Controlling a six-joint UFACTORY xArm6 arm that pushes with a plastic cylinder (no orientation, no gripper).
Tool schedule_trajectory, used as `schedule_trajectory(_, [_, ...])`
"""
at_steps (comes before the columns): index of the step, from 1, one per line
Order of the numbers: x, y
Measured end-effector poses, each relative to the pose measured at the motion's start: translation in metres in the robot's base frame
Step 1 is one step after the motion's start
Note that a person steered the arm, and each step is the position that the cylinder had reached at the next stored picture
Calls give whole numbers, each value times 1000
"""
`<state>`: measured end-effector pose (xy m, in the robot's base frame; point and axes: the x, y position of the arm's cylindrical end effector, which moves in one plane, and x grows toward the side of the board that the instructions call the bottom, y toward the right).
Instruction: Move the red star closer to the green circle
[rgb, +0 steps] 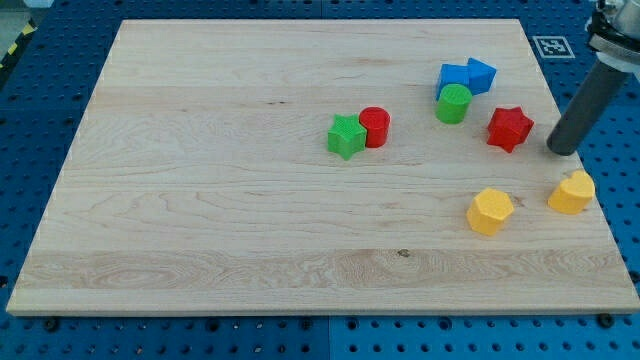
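The red star (510, 128) lies on the wooden board at the view's right. The green circle (452, 103) lies just up and to the left of it, a small gap apart, touching the blue blocks above it. My tip (563, 150) is the lower end of the dark rod at the board's right edge, to the right of the red star and slightly lower, not touching it.
Two blue blocks (466, 76) sit above the green circle. A green star (346, 136) and a red cylinder (375, 127) touch near the middle. A yellow hexagon (490, 211) and a yellow heart (572, 193) lie at lower right. The board (200, 200) lies on a blue pegboard table.
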<state>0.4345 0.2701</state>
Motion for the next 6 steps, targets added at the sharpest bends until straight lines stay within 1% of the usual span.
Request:
schedule_trajectory(1, [-2, -28])
schedule_trajectory(3, [-3, -27])
schedule_trajectory(4, [-5, 6])
schedule_trajectory(6, [-14, -21])
